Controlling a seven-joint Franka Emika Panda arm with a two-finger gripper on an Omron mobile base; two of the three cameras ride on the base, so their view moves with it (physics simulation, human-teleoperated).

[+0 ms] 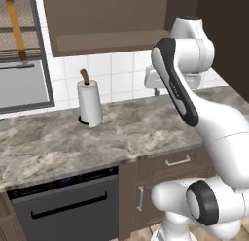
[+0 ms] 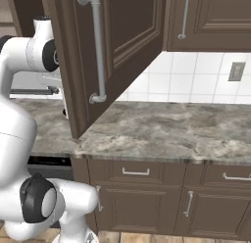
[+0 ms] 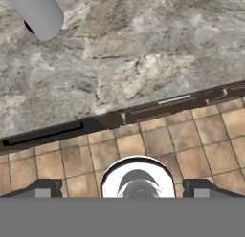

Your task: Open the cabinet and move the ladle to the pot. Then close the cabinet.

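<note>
Cabinet [image 2: 117, 46]: we find the door swung open; shelf looks bare.
End effector [image 3: 122, 189]: spread wide, holding nothing.
Remaining: we judge ladle transfer unconfirmed, closing outstanding.

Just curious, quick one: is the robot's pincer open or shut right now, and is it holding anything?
Pincer: open, its two finger tips set wide apart, holding nothing, looking down over the stone counter edge.

Dark wood cabinet [image 2: 122, 36] with brushed metal handle [image 2: 98, 48], veined stone counter [image 1: 97, 133], white paper-towel roll [image 1: 90, 103]
</note>
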